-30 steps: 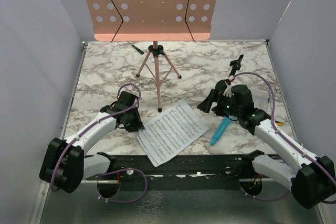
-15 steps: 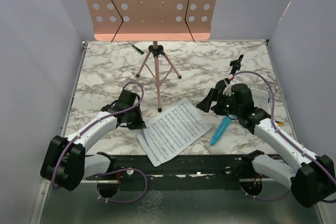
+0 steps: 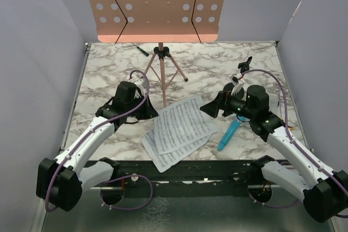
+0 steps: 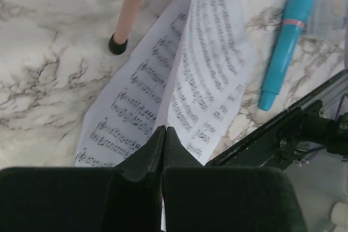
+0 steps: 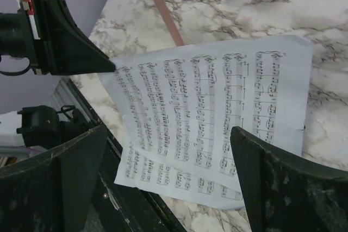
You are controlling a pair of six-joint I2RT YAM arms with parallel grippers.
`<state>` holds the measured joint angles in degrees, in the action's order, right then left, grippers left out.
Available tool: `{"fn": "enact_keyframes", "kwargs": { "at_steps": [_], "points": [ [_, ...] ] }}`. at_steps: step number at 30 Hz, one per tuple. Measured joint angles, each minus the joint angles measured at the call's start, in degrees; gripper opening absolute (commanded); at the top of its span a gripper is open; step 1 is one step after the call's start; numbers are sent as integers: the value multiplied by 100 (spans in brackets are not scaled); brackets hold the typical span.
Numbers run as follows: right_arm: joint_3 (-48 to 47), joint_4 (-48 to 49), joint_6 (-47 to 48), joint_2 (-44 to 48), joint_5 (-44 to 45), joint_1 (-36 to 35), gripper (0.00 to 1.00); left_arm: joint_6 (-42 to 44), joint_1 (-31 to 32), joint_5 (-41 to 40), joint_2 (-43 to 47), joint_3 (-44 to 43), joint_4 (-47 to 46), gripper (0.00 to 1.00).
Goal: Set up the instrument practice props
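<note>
The pink music stand (image 3: 156, 5) rises at the back on tripod legs (image 3: 163, 74). My left gripper (image 3: 148, 110) is shut on the edge of the upper white sheet-music page (image 3: 182, 120), lifting it off a second page (image 3: 166, 156) that lies flat. The left wrist view shows the closed gripper (image 4: 163, 132) pinching that page (image 4: 212, 69) above the lower one (image 4: 133, 107). The blue toy microphone (image 3: 229, 135) lies right of the pages. My right gripper (image 3: 213, 105) hovers open over the pages (image 5: 217, 101), holding nothing. The small black mic stand (image 3: 244, 68) is behind it.
A small black-green stick (image 3: 142, 51) lies at the back left of the tripod. Grey walls enclose the marble table (image 3: 103, 74) on three sides. A black rail (image 3: 196, 169) runs along the near edge.
My left gripper has shut on the upper page and risen toward the tripod, peeling that page up and away from the lower one. The right arm has shifted slightly back.
</note>
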<state>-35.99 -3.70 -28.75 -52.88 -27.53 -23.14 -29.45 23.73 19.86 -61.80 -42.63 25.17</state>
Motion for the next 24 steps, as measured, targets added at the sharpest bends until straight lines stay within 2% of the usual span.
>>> {"fn": "enact_keyframes", "kwargs": {
  "at_steps": [11, 18, 24],
  "points": [
    [-682, 367, 885, 295, -1231, 0, 100, 1252, 2, 1067, 752, -879, -173, 0],
    [-1279, 356, 1410, 184, -2046, 0, 100, 1764, 2, 2050, 645, -1169, -197, 0],
    [-1401, 352, 1552, -140, -2490, -11, 99, 1860, 2, 2643, 452, -1405, -197, 0]
  ]
}}
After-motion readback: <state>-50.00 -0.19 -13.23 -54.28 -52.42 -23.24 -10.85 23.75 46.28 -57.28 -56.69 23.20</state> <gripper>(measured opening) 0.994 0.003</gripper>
